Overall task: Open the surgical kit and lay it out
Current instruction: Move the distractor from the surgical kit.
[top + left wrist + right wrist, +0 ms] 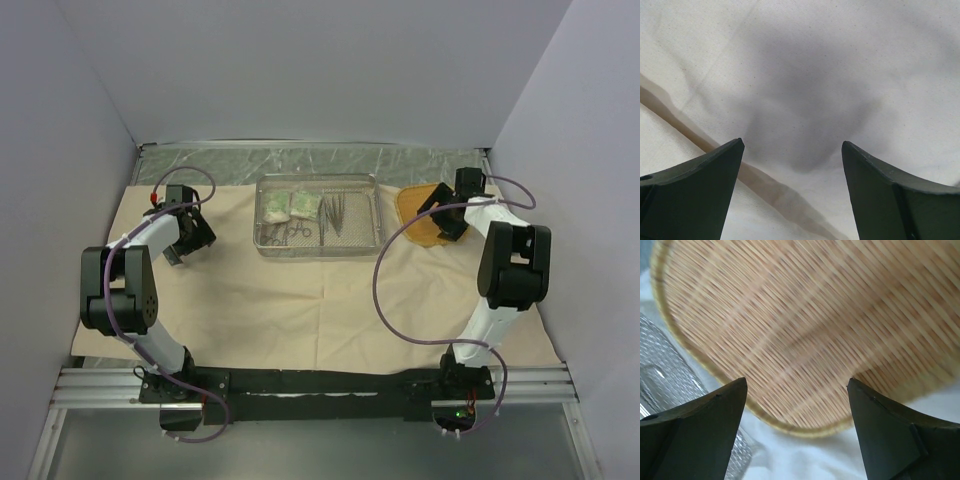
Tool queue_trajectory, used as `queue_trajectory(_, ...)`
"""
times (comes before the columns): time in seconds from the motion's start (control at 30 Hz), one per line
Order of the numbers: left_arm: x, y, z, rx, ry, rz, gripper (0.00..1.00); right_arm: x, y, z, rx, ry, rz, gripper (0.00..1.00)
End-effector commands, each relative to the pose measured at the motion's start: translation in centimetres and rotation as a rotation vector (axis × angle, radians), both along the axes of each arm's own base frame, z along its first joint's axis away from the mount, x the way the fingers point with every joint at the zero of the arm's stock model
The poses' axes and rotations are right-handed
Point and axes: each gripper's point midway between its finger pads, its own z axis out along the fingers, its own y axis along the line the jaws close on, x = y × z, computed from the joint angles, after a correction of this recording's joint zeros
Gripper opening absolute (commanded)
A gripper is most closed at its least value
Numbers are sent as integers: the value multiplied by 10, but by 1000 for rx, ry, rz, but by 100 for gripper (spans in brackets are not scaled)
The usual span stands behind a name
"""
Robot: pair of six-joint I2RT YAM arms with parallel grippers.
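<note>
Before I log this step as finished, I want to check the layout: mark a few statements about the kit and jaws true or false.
1. The wire-mesh tray sits on the spread beige cloth. True.
2. The tweezers and forceps lie on the cloth beside the tray. False: both are inside the tray.
3. The right jaws stand open over the orange woven pad. True.
4. The left jaws are shut on a fold of cloth. False: they stand open over bare cloth, holding nothing.
5. The green-white packets lie in the tray's right end. False: its left end.
</note>
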Motion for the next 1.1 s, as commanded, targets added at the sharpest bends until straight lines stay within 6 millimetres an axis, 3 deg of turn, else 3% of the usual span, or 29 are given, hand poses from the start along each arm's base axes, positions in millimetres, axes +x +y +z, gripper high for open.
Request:
queue_trajectory(0.0, 12, -1, 14, 9, -44, -15, 87, -68, -15, -23, -33, 184, -77, 90)
queue_trajectory(0.23, 14, 0, 15, 6, -44, -15, 87, -105, -44, -18, -66, 225, -174, 90)
queue_trajectory(0.37, 14, -1, 16, 6, -47, -15, 87, -111, -62, -7, -114, 226, -235, 91)
queue_trajectory(0.47, 15, 0, 19, 7, -56, -14, 87, -101, -70, 15, -148, 164, -250, 91)
queue_trajectory(0.6, 16, -2, 21, 0, -64, -19, 87, -65, -62, 51, -118, 4, -188, 91)
queue_trajectory(0.73, 17, -2, 23, -1, -73, -22, 87, -26, -46, 72, -68, -105, -92, 91)
queue_trajectory(0.8, 16, -2, 24, -3, -76, -23, 87, -6, -39, 79, -43, -136, -48, 91)
queue_trajectory(0.93, 17, -3, 27, 0, -89, -25, 87, 27, -43, 85, -47, -186, -46, 91)
queue_trajectory(1.07, 18, -3, 30, -3, -102, -29, 87, 52, -66, 77, -120, -153, -90, 91)
